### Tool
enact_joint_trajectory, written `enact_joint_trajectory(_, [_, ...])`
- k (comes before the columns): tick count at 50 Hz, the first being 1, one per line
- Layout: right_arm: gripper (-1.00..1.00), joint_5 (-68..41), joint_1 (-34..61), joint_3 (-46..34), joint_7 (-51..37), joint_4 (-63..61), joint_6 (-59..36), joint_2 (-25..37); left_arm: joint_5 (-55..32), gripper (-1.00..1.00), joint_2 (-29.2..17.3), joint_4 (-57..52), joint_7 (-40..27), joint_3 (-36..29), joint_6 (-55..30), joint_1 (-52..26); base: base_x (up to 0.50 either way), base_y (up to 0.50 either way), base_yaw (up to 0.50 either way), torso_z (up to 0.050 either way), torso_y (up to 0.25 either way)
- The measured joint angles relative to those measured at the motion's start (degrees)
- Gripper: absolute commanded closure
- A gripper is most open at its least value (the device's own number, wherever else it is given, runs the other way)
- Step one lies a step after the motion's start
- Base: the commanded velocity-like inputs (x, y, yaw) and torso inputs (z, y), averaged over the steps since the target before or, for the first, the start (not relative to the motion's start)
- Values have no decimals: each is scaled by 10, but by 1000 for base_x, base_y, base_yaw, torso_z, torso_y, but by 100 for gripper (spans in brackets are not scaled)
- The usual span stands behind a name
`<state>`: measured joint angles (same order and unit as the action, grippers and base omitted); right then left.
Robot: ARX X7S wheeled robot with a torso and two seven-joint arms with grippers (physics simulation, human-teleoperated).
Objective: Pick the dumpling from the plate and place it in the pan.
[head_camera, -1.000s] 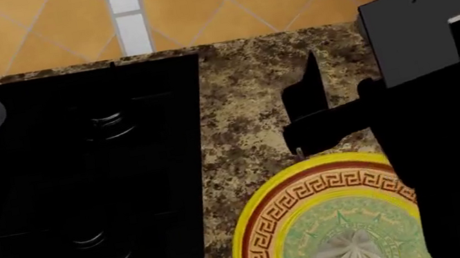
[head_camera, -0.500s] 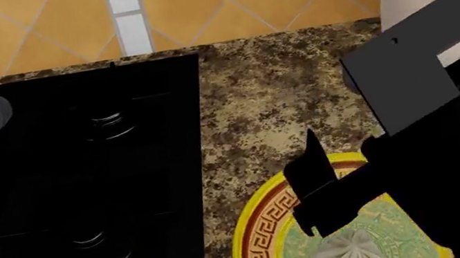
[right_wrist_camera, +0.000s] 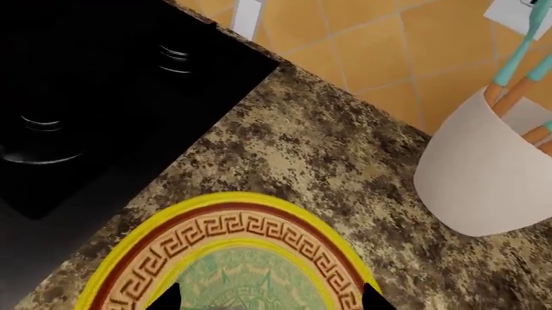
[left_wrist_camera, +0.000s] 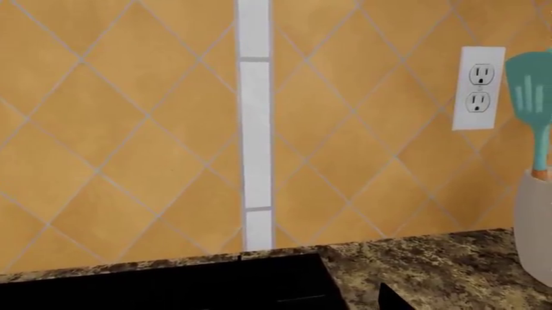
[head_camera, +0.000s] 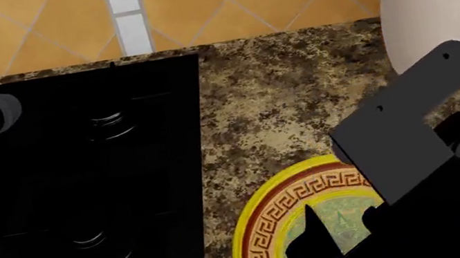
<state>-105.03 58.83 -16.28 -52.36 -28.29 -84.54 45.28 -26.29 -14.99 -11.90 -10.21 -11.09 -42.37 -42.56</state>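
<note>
Evidently no readable writing | right end effector (right_wrist_camera: 269, 298) spread wide above plate (head_camera: 261, 229), round, yellow-rimmed, Greek-key band, on speckled granite counter (head_camera: 271, 94) beside glossy black stove (head_camera: 73, 197) | dumpling hidden | left end effector partly seen

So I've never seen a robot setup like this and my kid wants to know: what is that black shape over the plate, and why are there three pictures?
The black shape is the robot's right gripper, hanging over the plate, which lies on a speckled countertop. It's a two-armed robot in a simulation. One picture looks down from its head; the other two come from cameras near each gripper. Beside the plate are a black stove and a white utensil holder. The left camera mostly sees the tiled wall. The dumpling is hidden now, but the right gripper is wide open, holding nothing.
</note>
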Motion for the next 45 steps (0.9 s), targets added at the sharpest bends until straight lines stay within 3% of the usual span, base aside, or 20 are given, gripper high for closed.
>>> enact_joint_trajectory(18, [-100,-42,-17,-27,-7,-18,18,23,-5,-100,-2,-3,-4,-4,-2,-2,0,0,0,0,0])
enact_joint_trajectory(45, [-100,60,-81,-15,80,-26,34,20,-9,-100,-4,1,-7,-12,1,-6,0,0,0,0,0])
